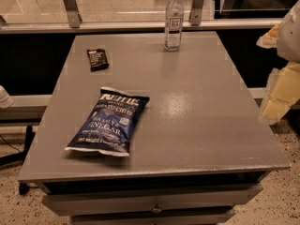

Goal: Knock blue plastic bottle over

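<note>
Grey counter (197,125) backs onto a glass rail with metal posts. Upright at its far edge, a little right of the middle, stands the blue plastic bottle (174,25), cap on, nothing touching it. A small dark snack bar (97,59) lies toward the far left corner and a chip bag (109,121) toward the front left corner, both well apart from the bottle. What looks like the claw (281,86) hangs just off the right edge; it is open, though I cannot tell how far, and holds nothing. A good knock likely means reaching to the far edge and pushing high, near the cap, leftward or toward the front so the bottle falls onto the counter.
</note>
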### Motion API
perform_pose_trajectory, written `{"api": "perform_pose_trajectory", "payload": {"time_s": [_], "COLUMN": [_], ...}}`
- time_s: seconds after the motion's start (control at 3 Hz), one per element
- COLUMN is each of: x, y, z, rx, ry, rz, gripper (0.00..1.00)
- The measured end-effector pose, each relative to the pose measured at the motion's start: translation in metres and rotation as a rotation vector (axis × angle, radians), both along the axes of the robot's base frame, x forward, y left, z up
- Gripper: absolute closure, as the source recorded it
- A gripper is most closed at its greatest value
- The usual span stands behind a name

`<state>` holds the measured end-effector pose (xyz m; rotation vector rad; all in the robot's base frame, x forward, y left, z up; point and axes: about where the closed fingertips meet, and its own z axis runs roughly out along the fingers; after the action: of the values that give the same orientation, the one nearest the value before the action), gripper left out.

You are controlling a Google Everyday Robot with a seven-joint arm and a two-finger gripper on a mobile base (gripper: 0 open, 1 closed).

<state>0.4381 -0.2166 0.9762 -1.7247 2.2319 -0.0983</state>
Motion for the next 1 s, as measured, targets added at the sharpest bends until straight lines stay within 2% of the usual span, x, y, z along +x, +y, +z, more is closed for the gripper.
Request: {"api": "perform_pose_trajectory", "payload": {"time_s": [0.33, 0.67, 1.0], "x": [0.000, 0.019, 0.078], "y": [0.000, 0.005, 0.016], "z": [0.000, -0.005, -0.016], "rx": [0.000, 0.038, 0.131], "ry": [0.000, -0.045, -0.157], "rz": [0.000, -0.002, -0.017], "gripper": [0.00, 0.00, 0.00]}}
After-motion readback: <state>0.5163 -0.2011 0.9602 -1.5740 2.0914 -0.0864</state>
